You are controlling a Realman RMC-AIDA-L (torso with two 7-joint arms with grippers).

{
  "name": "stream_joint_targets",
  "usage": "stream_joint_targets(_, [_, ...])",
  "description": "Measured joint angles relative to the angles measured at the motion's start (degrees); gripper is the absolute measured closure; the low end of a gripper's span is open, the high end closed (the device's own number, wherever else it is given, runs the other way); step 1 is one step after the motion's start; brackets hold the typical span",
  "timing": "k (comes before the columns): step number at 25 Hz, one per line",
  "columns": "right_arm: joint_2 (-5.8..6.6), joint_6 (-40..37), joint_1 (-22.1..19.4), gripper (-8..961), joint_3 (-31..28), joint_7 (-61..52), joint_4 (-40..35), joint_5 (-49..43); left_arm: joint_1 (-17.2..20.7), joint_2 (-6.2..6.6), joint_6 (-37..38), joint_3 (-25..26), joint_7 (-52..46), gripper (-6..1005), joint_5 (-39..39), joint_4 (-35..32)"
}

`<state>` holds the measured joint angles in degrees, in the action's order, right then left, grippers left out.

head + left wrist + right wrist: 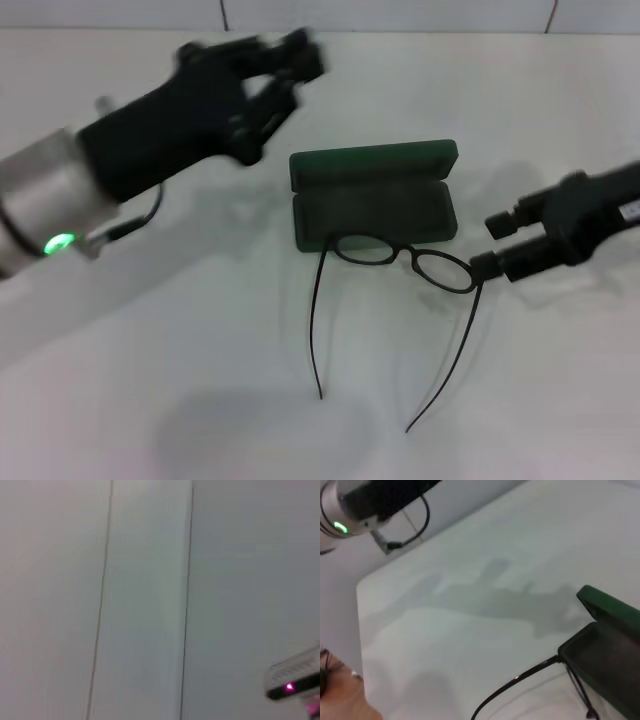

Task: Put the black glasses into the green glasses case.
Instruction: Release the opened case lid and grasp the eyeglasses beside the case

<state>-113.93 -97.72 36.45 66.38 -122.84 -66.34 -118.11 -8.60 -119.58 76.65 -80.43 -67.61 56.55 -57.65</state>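
The green glasses case (375, 195) lies open in the middle of the table, its lid (607, 607) standing up at the back. The black glasses (405, 258) rest unfolded at its front edge: one lens leans on the case's front wall, the other lies on the table, and both temple arms (520, 680) stretch toward me. My right gripper (492, 243) is open just right of the glasses, with its nearer finger close to the frame's right end; I cannot tell whether it touches. My left gripper (285, 80) is only slightly open, raised left of and behind the case.
The white table (200, 400) ends at a wall behind the case. The right wrist view shows the table's far corner (362, 587) and my left arm (365, 505) above it. The left wrist view holds only wall panels and a small device (295, 680) with a pink light.
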Motion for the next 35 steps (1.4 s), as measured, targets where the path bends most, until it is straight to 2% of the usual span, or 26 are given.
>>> stream_joint_targets(4, [0.00, -0.2, 7.3, 369, 0.2, -4.9, 2.8, -5.7, -3.5, 0.24, 12.4, 8.5, 5.8, 827, 0.7, 17.7])
stream_joint_targets(7, [-0.22, 0.5, 13.5, 372, -0.1, -6.6, 8.7, -10.7, -4.6, 0.62, 17.1, 10.3, 12.1, 860, 1.5, 26.4])
stream_joint_targets(11, [-1.09, 4.3, 22.3, 375, 0.0, -7.1, 19.2, -16.2, -3.9, 0.62, 18.2, 10.4, 15.3, 860, 3.7, 30.1])
stream_joint_targets(13, [-1.57, 6.9, 25.3, 377, 0.5, -7.1, 23.0, -18.0, -3.5, 0.43, 18.3, 10.5, 16.8, 859, 5.0, 31.6])
stream_joint_targets(23, [-2.23, 14.4, 34.2, 386, 3.5, -8.7, 36.5, -18.5, -3.9, -0.08, 18.1, 10.6, 24.1, 858, 6.1, 40.2])
stream_joint_targets(31, [-2.26, 15.6, 35.1, 392, 4.5, -10.2, 39.4, -18.2, -4.2, -0.21, 17.6, 10.2, 26.7, 861, 6.0, 43.9])
stream_joint_targets(35, [-2.27, 17.0, 35.2, 396, 7.7, -10.3, 41.0, -18.0, -5.1, -0.24, 17.0, 10.2, 27.3, 866, 6.0, 45.3])
